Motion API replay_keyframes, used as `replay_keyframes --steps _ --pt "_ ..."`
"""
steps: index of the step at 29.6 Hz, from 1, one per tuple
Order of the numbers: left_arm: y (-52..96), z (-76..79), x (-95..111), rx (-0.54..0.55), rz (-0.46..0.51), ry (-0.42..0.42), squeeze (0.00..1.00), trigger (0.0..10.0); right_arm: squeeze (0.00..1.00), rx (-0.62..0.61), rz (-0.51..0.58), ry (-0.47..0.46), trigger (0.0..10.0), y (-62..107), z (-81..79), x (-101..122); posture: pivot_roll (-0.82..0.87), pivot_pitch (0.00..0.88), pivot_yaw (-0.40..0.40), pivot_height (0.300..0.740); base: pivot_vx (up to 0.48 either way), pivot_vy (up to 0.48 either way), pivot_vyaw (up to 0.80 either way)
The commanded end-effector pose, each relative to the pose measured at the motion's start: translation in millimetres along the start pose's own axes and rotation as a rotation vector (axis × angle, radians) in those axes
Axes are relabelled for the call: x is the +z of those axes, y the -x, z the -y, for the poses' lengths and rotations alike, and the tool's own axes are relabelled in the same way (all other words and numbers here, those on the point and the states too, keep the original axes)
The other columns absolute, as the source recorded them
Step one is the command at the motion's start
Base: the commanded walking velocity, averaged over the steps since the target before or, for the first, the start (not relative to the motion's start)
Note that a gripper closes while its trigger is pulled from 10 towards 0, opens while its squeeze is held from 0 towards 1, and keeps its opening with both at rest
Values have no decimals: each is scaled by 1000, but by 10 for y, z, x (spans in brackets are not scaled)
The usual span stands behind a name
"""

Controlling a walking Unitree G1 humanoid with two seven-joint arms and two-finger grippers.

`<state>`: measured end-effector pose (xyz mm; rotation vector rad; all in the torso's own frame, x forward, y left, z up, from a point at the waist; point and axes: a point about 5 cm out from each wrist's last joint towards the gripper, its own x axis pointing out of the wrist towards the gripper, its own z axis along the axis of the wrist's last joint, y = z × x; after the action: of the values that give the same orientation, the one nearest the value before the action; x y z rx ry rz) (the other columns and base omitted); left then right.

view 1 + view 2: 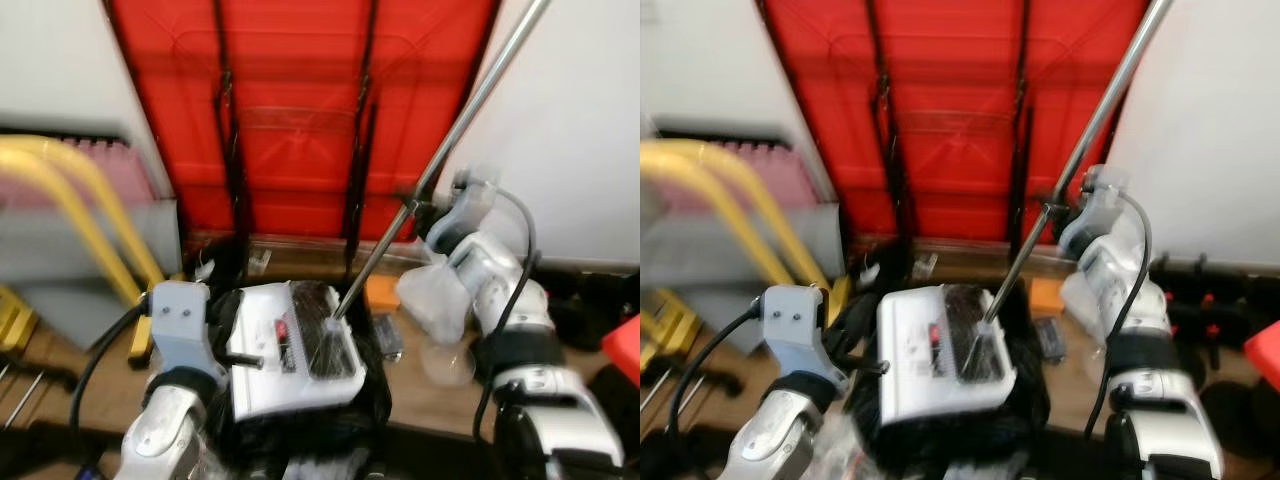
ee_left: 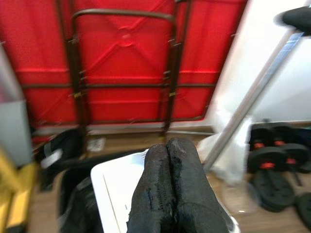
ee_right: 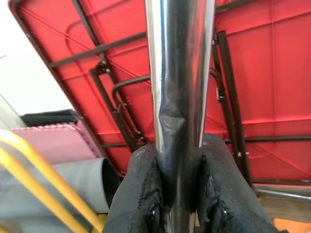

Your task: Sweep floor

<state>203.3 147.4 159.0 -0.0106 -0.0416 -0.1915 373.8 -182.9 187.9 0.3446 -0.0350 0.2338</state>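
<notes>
Right gripper (image 3: 180,194): clamped on the broom pole (image 1: 455,135), bristle end resting on the white dustpan (image 1: 290,345). Left gripper (image 2: 170,189): fingers pressed together, empty, over the dustpan. Red folded table (image 1: 300,110) behind.

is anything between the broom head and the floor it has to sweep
Yes. The silver metal broom pole, clamped in the right end effector, ends in bristles resting on a white dustpan over black bags, not on the wooden floor.

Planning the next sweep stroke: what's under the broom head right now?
The broom, gripped by the right hand, rests its dark bristles on a white dustpan, which sits over a black bag. The floor beneath is covered.
</notes>
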Motion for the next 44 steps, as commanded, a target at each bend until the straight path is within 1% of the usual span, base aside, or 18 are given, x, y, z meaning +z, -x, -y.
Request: replay_keyframes --steps 1,5,12,14,15,16,18,21,23,26,28,30,31,32,34,35,37,44 --pt "54 20 5 -7 -27 -3 0 10000 0 21 92 2 10000 -59 -65 191 -17 163 -97 740 0 0 0" --pt "106 145 98 -89 -17 31 0 10000 0 14 131 48 10000 -146 -99 323 -8 181 -94 740 0 0 0" --pt "161 236 143 -145 -24 42 0 10000 0 7 153 107 10000 -205 -112 427 -2 198 -90 740 0 0 0" --pt "182 262 150 -159 -30 38 0 10000 0 11 161 163 10000 -242 -132 488 1 206 -88 740 0 0 0" --pt "202 279 161 -169 -36 37 0 10000 0 21 164 229 10000 -289 -174 551 2 213 -86 740 0 0 0" --pt "202 279 161 -169 -36 37 0 10000 0 21 164 229 10000 -289 -174 551 2 213 -86 740 0 0 0" --pt "228 295 184 -176 -44 35 0 10000 0 68 174 400 10000 -405 -349 688 4 223 -89 740 0 0 0" --pt "232 297 194 -176 -49 35 0 10000 0 78 175 463 10000 -456 -431 731 7 230 -91 740 0 0 0" --pt "239 302 205 -176 -51 36 0 10000 0 116 189 592 10000 -533 -617 816 10 235 -93 740 0 0 0" --pt "239 302 205 -176 -51 36 0 10000 0 116 189 592 10000 -533 -617 816 10 235 -93 740 0 0 0" --pt "246 309 212 -174 -53 37 0 10000 0 164 213 707 10000 -611 -856 928 10 235 -93 740 0 0 0" --pt "246 309 212 -174 -53 37 0 10000 0 164 213 707 10000 -611 -856 928 10 235 -93 740 0 0 0" --pt "250 311 213 -173 -54 37 0 10000 0 185 219 768 10000 -640 -967 969 6 241 -99 740 0 0 0" --pt "250 311 213 -173 -54 37 0 10000 0 185 219 768 10000 -640 -967 969 6 241 -99 740 0 0 0" --pt "253 317 213 -170 -57 39 0 10000 0 257 203 889 10000 -688 -1202 967 2 244 -101 740 0 0 0" --pt "253 317 213 -170 -57 39 0 10000 0 257 203 889 10000 -688 -1202 967 2 244 -101 740 0 0 0" --pt "245 325 216 -171 -59 38 0 10000 0 317 191 1006 10000 -712 -1402 905 -6 248 -104 740 0 0 0" --pt "234 313 228 -165 -59 35 0 10000 0 310 189 1072 10000 -736 -1463 898 -7 246 -106 740 0 0 0"
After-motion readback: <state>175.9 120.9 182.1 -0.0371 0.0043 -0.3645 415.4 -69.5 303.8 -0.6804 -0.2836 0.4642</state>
